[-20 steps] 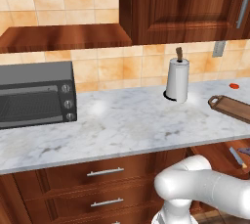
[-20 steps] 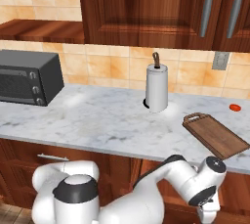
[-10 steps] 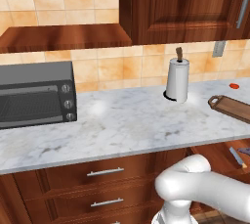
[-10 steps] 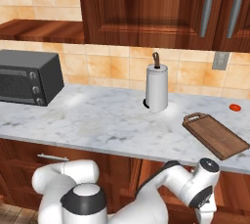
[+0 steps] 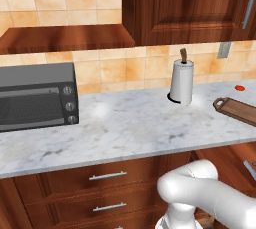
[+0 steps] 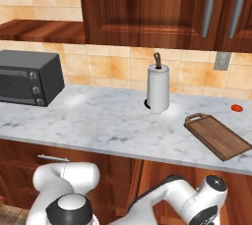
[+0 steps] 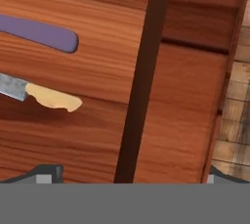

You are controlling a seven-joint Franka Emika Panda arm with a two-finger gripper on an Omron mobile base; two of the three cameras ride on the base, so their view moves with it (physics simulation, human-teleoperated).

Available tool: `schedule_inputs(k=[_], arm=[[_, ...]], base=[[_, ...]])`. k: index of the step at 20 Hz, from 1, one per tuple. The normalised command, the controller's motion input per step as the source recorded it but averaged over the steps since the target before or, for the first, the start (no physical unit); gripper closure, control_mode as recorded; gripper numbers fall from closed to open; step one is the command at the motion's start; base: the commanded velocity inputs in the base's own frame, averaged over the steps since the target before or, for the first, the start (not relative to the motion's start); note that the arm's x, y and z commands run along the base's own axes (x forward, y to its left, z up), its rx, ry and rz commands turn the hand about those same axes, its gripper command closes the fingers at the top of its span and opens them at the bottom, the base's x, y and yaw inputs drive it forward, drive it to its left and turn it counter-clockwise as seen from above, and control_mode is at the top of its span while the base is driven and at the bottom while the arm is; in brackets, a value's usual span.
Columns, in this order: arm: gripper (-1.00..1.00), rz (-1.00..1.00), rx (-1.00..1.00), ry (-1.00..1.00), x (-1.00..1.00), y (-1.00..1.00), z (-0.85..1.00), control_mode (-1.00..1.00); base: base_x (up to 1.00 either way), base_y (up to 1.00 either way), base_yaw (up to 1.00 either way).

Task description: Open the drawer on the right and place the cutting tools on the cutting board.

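Marble counter point(image 5: 125, 128) — a pale veined slab is seen across the middle of both base views, with reddish-brown cabinet fronts below and dark wooden wall cabinets point(image 6: 147, 8) above.

Toaster oven point(image 5: 35, 95) — a dark grey box is set at the left of the counter, against the tiled wall.

Drawer point(image 7: 73, 96) — reddish-brown wood is shown close in the hand view, its floor taking the left and centre of the frame; a dark upright edge runs from the top to the bottom just right of centre. The drawer stands open, and its opened corner is glimpsed at the right edge of the left base view point(image 5: 247, 160).

Cutting board point(image 6: 216, 134) — a flat dark brown board with a loop handle is laid on the counter at right of centre in the right base view, well apart from the drawer's contents.

Paper-towel roll point(image 6: 158, 89) — a white roll is stood upright near the wall, left of the board.

Cutting tools — a grey blade with a tan handle point(image 7: 46, 96) and a purple-grey handle point(image 7: 41, 33) are lain at the upper left of the hand view, near each other on the drawer floor.

Gripper point(image 7: 127, 178) — its fingertips are spread wide at the bottom corners, nothing between them.

Small red item point(image 6: 237, 107) — set on the counter by the wall.
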Motion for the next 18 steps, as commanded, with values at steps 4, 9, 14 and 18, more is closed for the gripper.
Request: schedule_inputs(k=[4, 9, 14, 18], arm=[[-1.00, -0.01, 0.00, 0.00, -0.02, 0.00, 0.01, -1.00], [-1.00, -0.03, 0.00, 0.00, 0.01, 0.01, 0.88, -1.00], [-1.00, -0.03, 0.00, 0.00, 0.19, 0.02, 1.00, -1.00], [-1.00, 0.16, -0.03, -0.02, 0.49, 0.00, 0.80, -1.00]], base=[[0.00, 0.00, 0.00], [0.00, 0.00, 0.00], [0.00, 0.00, 0.00], [0.00, 0.00, 0.00]])
